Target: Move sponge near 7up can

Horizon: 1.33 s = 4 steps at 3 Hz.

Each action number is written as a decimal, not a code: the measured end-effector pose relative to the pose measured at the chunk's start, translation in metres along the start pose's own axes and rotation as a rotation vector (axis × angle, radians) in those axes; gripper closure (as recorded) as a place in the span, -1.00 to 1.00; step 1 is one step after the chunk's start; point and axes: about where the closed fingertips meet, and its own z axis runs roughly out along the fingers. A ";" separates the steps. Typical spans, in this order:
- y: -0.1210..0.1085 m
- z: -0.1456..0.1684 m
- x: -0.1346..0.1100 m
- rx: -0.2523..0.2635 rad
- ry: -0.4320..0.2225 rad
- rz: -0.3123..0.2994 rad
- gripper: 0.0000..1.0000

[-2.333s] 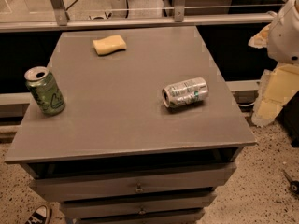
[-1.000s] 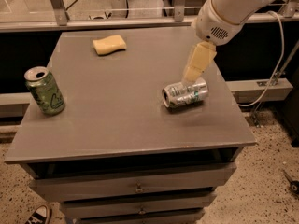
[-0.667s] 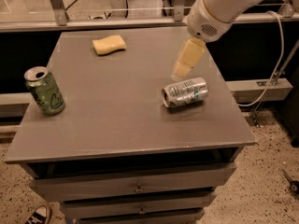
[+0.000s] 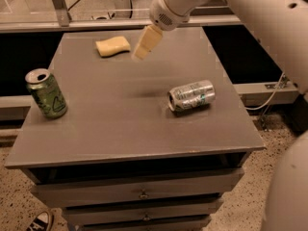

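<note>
The pale-yellow sponge [image 4: 113, 46] lies flat near the far left edge of the grey table [image 4: 120, 119]. The silver 7up can [image 4: 191, 96] lies on its side right of the table's middle, well apart from the sponge. My gripper [image 4: 143, 51] hangs above the table just right of the sponge, well above the surface and not touching it. The white arm reaches in from the upper right.
An all-green can [image 4: 46, 94] stands upright near the table's left edge. The table top sits on a cabinet with drawers [image 4: 142, 194]. A metal rail [image 4: 96, 24] runs behind the far edge. A shoe [image 4: 38, 222] shows on the floor at bottom left.
The arm has swung in from the right and across the table to the left. The gripper has moved from above the 7up can to beside the sponge. The sponge and both cans have not moved.
</note>
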 end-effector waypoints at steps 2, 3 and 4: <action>-0.048 0.116 -0.021 0.031 -0.094 0.189 -1.00; -0.064 0.148 -0.019 0.033 -0.134 0.291 -1.00; -0.068 0.171 -0.022 0.009 -0.160 0.369 -0.67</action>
